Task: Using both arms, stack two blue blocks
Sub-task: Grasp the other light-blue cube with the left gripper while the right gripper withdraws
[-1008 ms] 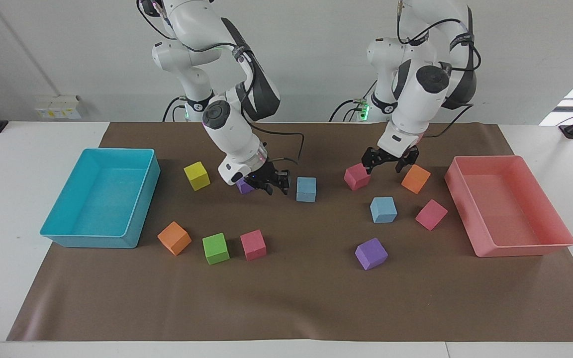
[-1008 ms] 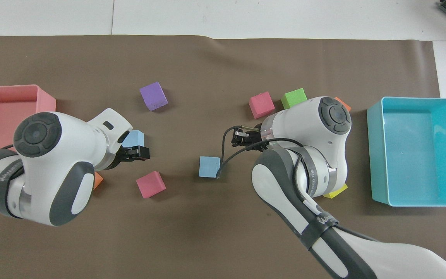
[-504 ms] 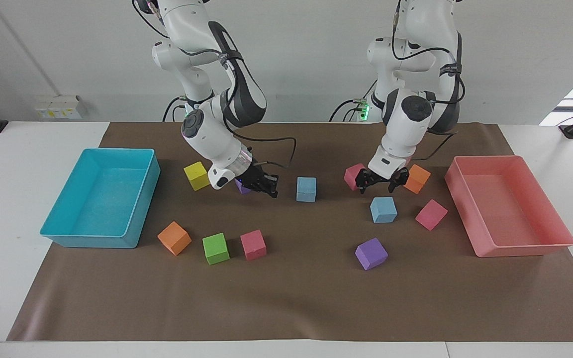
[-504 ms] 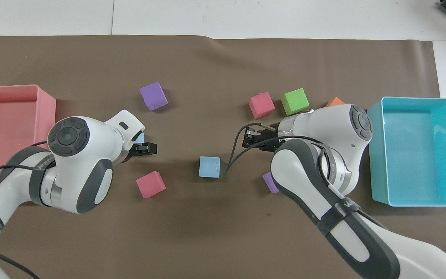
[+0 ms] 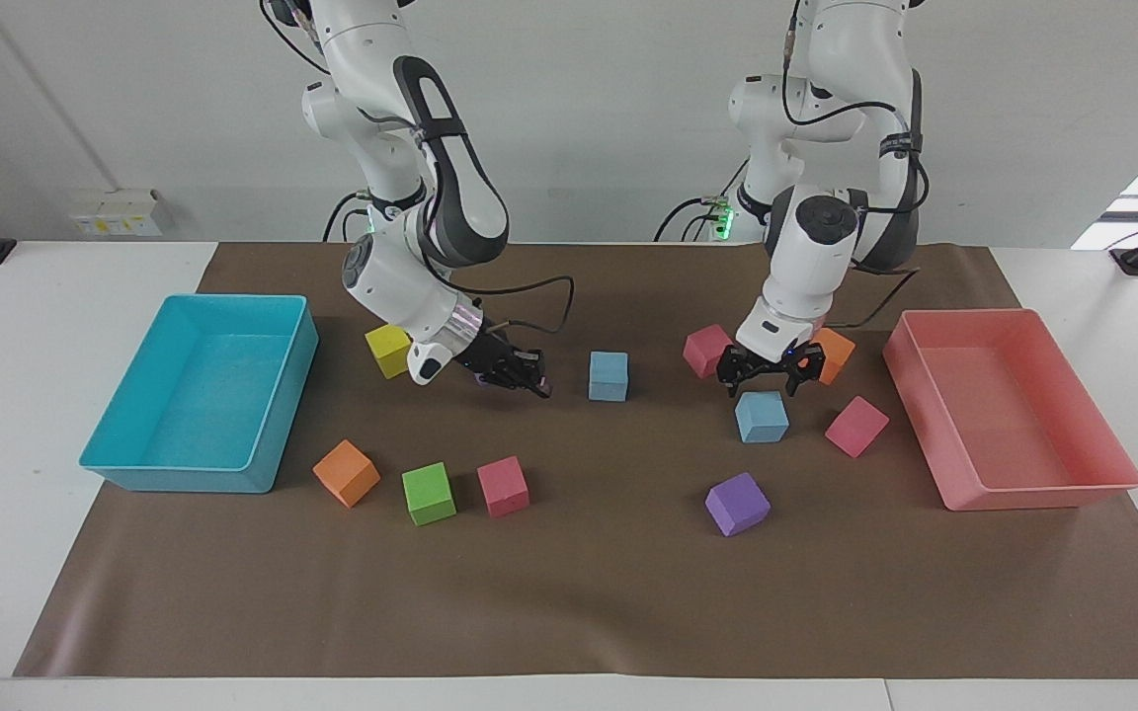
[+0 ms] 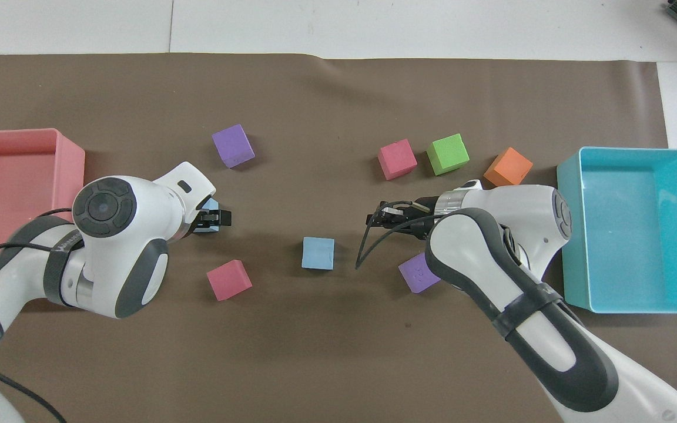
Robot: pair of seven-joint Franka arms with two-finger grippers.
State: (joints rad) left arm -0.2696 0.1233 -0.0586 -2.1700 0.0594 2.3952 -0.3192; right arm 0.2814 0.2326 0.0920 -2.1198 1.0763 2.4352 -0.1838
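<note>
One blue block (image 5: 609, 376) (image 6: 318, 253) lies mid-table. The other blue block (image 5: 762, 416) lies nearer the left arm's end; in the overhead view it (image 6: 210, 207) is mostly covered by the left wrist. My left gripper (image 5: 767, 378) (image 6: 216, 218) hangs open just over this second block, fingers spread above its top. My right gripper (image 5: 528, 382) (image 6: 381, 215) is low over the mat beside the first block, toward the right arm's end, pointing at it, a gap apart. It looks shut and empty.
A purple cube (image 5: 478, 373) (image 6: 419, 273) and a yellow cube (image 5: 388, 350) lie by the right wrist. Pink (image 5: 705, 351) and orange (image 5: 829, 354) cubes flank the left gripper. A turquoise tray (image 5: 134, 474) and a pink tray (image 5: 1023, 494) stand at the table's ends.
The left gripper has come down from between the pink and orange cubes to just over the blue block. The right arm has lowered and kept its gripper near the mid-table block.
</note>
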